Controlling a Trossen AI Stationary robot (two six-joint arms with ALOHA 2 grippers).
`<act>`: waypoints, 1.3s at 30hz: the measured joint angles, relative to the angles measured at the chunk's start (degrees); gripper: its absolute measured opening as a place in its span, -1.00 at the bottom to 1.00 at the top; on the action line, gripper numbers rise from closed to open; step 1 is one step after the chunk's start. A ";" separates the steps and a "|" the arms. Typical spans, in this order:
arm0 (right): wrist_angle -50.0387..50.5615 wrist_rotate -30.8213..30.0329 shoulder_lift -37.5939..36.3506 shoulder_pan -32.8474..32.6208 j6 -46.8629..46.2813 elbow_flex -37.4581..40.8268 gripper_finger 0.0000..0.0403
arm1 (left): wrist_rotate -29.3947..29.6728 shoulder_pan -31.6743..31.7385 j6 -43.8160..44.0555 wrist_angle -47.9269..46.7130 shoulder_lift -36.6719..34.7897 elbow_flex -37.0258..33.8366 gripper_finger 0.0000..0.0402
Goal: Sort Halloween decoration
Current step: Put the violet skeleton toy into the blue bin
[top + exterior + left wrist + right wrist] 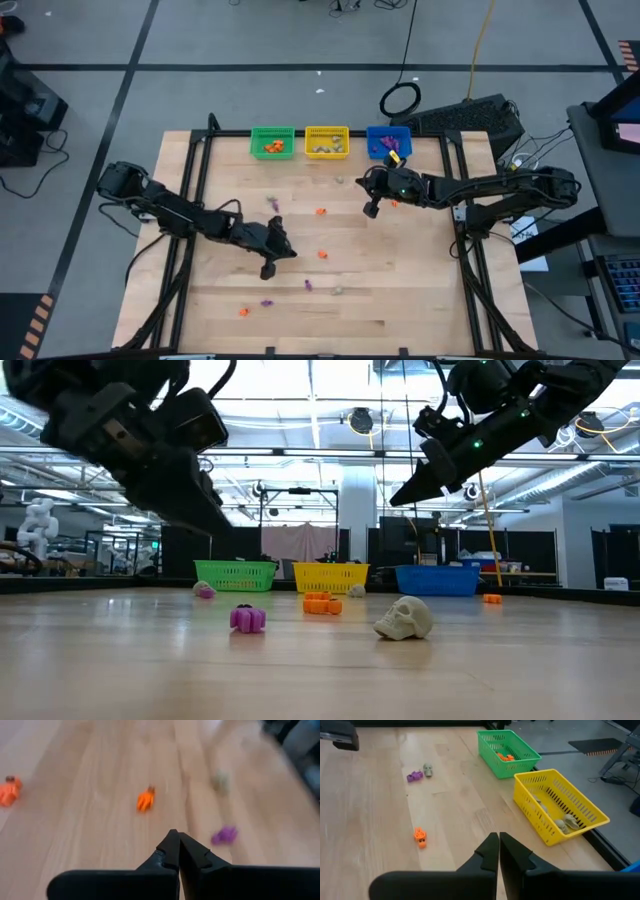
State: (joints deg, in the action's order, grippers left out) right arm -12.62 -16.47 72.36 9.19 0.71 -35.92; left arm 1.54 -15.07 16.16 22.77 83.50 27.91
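Note:
Small orange, purple and pale trinkets lie scattered on the wooden table (420, 300). They include an orange one (320, 212), another orange one (323, 254), a purple one (308, 285) and a pale skull (405, 618). My left gripper (270, 268) is shut and empty, above the table's middle left. Its wrist view shows an orange trinket (145, 800) and a purple one (224, 835) ahead. My right gripper (371, 208) is shut and empty, raised at the middle right. An orange trinket (420, 837) lies ahead of it.
A green basket (272, 141) with orange pieces, a yellow basket (326, 141) with pale pieces and a blue basket (388, 141) with purple pieces stand in a row at the far edge. More trinkets lie near the front edge (243, 312).

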 joint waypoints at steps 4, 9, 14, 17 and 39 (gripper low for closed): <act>0.00 0.00 0.00 0.00 0.00 0.00 -1.00 | 1.84 -2.02 -2.10 -14.57 0.00 6.36 -1.00; 0.00 0.00 0.00 0.00 -0.02 0.00 -1.00 | 3.93 -6.14 -3.48 -28.75 0.00 13.19 -0.99; 0.00 0.00 0.02 0.00 -0.44 0.00 -1.00 | 6.00 -11.28 -1.55 -35.37 -0.01 16.31 -0.80; 0.05 0.02 0.10 0.00 -0.46 0.00 -1.00 | 5.26 -14.32 -0.12 -36.17 0.00 16.38 -0.61; 0.63 0.07 4.31 0.02 -0.19 0.04 -1.00 | 10.01 -28.30 20.18 -36.15 10.76 16.45 -0.12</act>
State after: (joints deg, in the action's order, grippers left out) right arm -11.99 -16.40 76.66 9.21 0.52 -35.88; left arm 11.55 -43.37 36.34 -13.39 94.26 44.36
